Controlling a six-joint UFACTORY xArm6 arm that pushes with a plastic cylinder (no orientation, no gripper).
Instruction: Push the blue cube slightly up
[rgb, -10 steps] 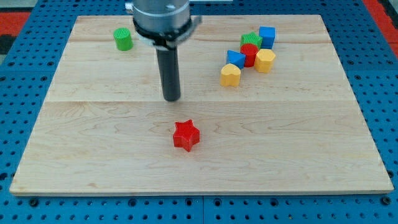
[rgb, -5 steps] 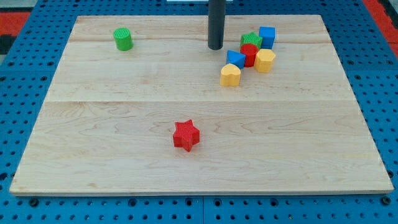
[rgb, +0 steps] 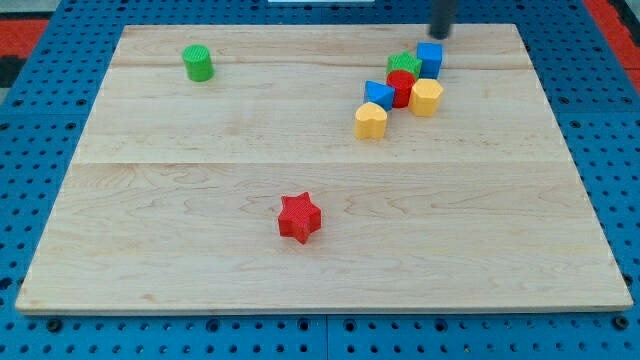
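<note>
My tip (rgb: 440, 36), a bare dark rod gripping nothing, hovers at upper right of the frame, just above the small blue plastic cube (rgb: 429, 57), so a push upward needs the opposite side.

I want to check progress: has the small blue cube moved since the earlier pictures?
No. The small blue cube sits as before beside the green block; only my tip moved, now just above it.

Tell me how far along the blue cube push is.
Done: nothing visible yet; the blue cube sits in the cluster beside the green block, above the yellow block. In hand: my tip is just above the cube, on the side toward the view's top. Left: probably get below the cube, then nudge it upward.
</note>
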